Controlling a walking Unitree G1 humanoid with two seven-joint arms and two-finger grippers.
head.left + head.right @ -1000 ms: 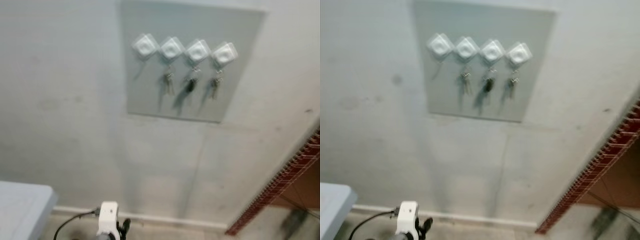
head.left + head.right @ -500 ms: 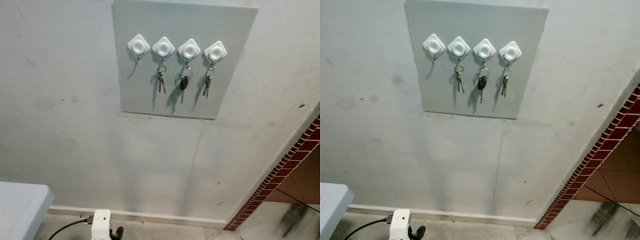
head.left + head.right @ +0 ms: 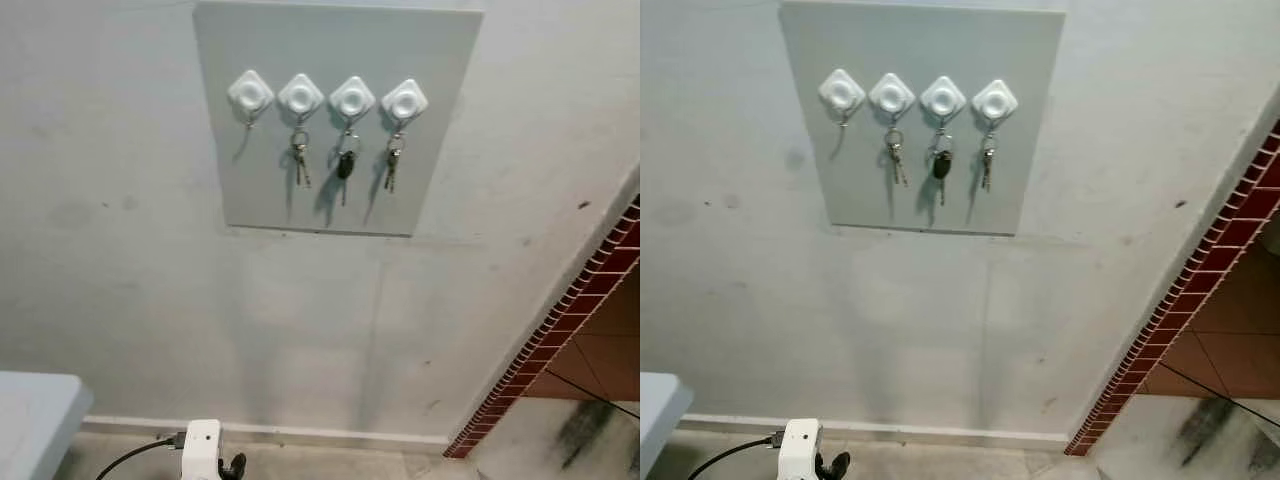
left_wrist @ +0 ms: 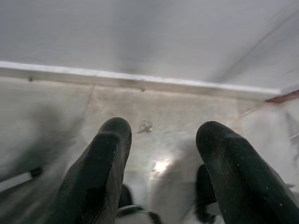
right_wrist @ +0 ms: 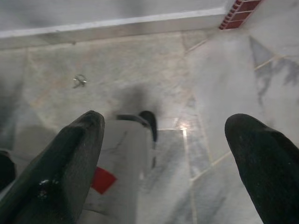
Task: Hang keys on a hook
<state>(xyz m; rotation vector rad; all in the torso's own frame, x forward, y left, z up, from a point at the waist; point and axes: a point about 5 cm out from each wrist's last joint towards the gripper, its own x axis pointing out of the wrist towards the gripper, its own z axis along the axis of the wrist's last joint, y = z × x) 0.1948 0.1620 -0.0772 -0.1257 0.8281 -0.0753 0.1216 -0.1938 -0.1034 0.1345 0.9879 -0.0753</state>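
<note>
A grey board (image 3: pixel 340 190) hangs on the wall with a row of white diamond hooks. The leftmost hook (image 3: pixel 250 95) is bare. Key bunches hang from the others: a small bunch (image 3: pixel 299 160), a black-headed key (image 3: pixel 345 165) and another bunch (image 3: pixel 391 168). A small metal key ring (image 4: pixel 145 126) lies on the stone floor near the skirting, also seen as the key ring (image 5: pixel 79 80). My left gripper (image 4: pixel 163 128) hangs low over the floor, open and holding nothing. My right gripper (image 5: pixel 170 123) is open over the floor too.
A pale grey-blue table corner (image 3: pixel 30 420) juts in at the lower left. A dark red tiled strip (image 3: pixel 560 330) runs diagonally down the right wall. My left wrist's white mount (image 3: pixel 202 450) with a cable shows at the bottom. A white part with a red patch (image 5: pixel 121 163) lies below my right gripper.
The camera has steadied and turned, so the board now sits further left in the picture. The keys on the hooks have not moved.
</note>
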